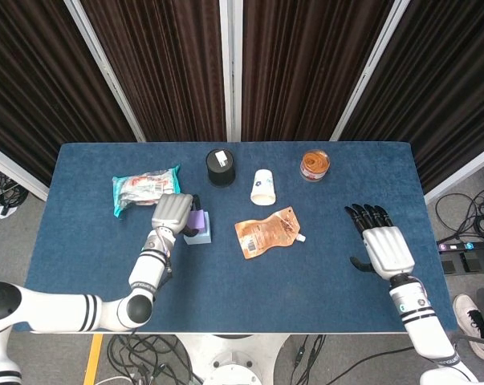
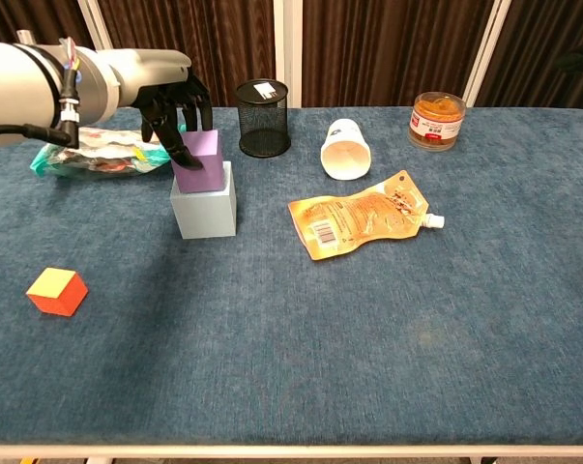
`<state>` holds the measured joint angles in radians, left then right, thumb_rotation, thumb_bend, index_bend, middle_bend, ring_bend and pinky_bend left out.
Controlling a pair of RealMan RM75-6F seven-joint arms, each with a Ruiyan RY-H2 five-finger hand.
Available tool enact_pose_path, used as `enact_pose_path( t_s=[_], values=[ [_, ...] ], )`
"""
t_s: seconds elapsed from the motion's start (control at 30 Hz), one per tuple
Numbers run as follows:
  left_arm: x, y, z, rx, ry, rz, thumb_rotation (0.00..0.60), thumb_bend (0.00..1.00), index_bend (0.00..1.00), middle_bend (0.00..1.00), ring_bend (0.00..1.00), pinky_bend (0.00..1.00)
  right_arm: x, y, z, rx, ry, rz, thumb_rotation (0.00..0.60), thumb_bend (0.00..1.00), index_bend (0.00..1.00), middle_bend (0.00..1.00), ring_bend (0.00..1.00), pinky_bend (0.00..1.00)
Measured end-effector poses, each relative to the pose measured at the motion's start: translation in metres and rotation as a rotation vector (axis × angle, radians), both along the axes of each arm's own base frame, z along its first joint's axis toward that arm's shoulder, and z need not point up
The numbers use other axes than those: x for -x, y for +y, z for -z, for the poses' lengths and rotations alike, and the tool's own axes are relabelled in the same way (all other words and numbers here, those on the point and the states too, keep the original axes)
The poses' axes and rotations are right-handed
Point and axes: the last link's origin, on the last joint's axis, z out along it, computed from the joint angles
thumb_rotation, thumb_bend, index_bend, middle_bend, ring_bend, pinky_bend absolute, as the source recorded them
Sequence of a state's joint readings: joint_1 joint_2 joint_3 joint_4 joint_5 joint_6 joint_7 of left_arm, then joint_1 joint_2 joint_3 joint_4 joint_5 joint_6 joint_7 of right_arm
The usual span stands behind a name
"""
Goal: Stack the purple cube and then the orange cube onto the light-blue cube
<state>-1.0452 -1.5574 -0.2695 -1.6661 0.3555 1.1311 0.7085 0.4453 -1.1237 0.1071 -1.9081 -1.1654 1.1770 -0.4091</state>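
Observation:
My left hand (image 2: 173, 108) (image 1: 172, 212) grips the purple cube (image 2: 198, 159) (image 1: 197, 220), which sits over the left part of the light-blue cube (image 2: 207, 203) (image 1: 201, 231); I cannot tell whether the two cubes touch. The orange cube (image 2: 56, 291) lies alone near the front left of the table in the chest view; the head view hides it behind my left arm. My right hand (image 1: 382, 245) hovers flat with fingers spread over the right side of the table, holding nothing.
A snack bag (image 1: 142, 187) lies behind my left hand. A black mesh cup (image 2: 263, 118), a tipped white paper cup (image 2: 346, 148) and an orange jar (image 2: 438, 120) stand along the back. An orange pouch (image 2: 361, 214) lies right of the light-blue cube.

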Motion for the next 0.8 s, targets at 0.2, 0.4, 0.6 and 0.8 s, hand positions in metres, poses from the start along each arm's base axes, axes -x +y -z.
enact_pose_path(
  t_s=[0.2,0.4,0.6,0.8],
  values=[
    [-0.002,0.001,0.001,-0.005,-0.009,0.006,0.600,0.31,0.60,0.64,0.48,0.58,0.001,-0.001,0.001,0.000,0.002,0.005,0.600,0.12,0.00,0.05,0.00,0.00],
    [0.002,-0.001,0.004,0.015,-0.019,0.002,0.600,0.25,0.44,0.61,0.48,0.58,0.002,-0.001,0.000,-0.001,0.005,0.007,0.600,0.13,0.00,0.05,0.00,0.00],
    [0.003,0.000,-0.003,0.020,-0.040,0.015,0.600,0.16,0.32,0.52,0.46,0.56,0.001,0.000,0.000,0.000,0.006,0.005,0.600,0.12,0.00,0.05,0.00,0.00],
    [0.000,-0.004,-0.014,0.025,-0.036,0.029,0.600,0.15,0.30,0.47,0.44,0.54,-0.001,0.005,-0.002,0.008,-0.022,0.005,0.600,0.13,0.00,0.05,0.00,0.00]
  ],
)
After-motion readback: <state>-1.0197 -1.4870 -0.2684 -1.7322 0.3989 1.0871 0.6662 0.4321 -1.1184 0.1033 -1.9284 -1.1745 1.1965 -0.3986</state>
